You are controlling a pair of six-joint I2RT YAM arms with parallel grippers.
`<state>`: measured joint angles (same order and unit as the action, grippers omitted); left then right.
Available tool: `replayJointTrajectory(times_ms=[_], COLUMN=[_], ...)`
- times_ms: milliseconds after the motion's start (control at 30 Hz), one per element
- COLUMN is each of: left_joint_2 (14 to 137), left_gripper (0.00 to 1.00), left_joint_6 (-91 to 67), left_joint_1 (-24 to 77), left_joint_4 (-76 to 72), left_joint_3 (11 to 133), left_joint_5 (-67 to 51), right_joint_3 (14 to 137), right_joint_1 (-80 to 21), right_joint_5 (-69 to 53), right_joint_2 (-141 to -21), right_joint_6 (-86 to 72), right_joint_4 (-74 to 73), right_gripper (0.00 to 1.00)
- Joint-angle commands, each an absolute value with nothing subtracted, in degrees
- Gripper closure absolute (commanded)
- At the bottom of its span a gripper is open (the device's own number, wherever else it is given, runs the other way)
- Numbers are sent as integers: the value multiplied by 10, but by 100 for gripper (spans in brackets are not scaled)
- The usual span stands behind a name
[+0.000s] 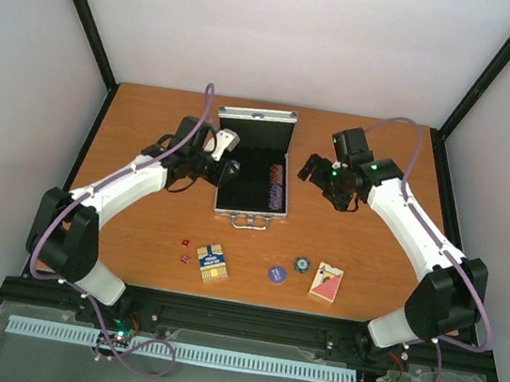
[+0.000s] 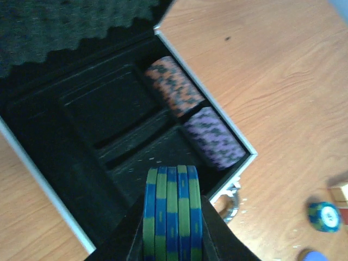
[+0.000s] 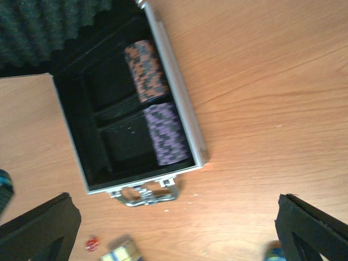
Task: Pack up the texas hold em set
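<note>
Open case (image 1: 254, 177) at the middle of the bench (image 1: 368, 264), towards the far side, with its lid standing up at the far edge and its handle (image 3: 144, 194) on the near edge. Two rows of chips lie on edge in the right-hand slot of the black lining: an orange row (image 2: 173, 87) at the far end and a purple row (image 2: 212, 136) at the near end, one just beside the other. The other compartments show only lining. The left end effector (image 1: 223, 168) is closed on a short stack of blue-and-green chips (image 2: 172, 190), held on edge above the left part of the case. The right end effector (image 1: 317, 172) hangs just right of the case with its fingers (image 3: 38, 231) spread wide and nothing between them. Along the near side of the bench, from left to right, lie two red dice (image 1: 184, 249), a blue-and-yellow card deck (image 1: 212, 263), a blue disc (image 1: 276, 274), a small teal chip stack (image 1: 302, 264) and a red card deck (image 1: 326, 282), all well apart from the case.
</note>
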<state>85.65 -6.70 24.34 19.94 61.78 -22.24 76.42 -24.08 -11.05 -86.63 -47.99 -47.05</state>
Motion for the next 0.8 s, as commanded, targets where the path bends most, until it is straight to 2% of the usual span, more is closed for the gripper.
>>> replayJointTrajectory(times_ms=[0, 467, 767], left_joint_2=[892, 1021, 1041], left_gripper=[99, 99, 99], left_joint_6=[4, 92, 191], left_joint_1=[236, 236, 236], left_joint_4=[303, 282, 294], left_joint_3=[684, 724, 757], left_joint_5=[-154, -52, -64], right_joint_3=[759, 715, 707], right_joint_1=[-240, -237, -222], right_joint_5=[-5, 6, -6], right_joint_2=[-818, -786, -791], right_joint_6=[-388, -368, -362], right_joint_4=[-517, -518, -511], right_gripper=[0, 0, 0])
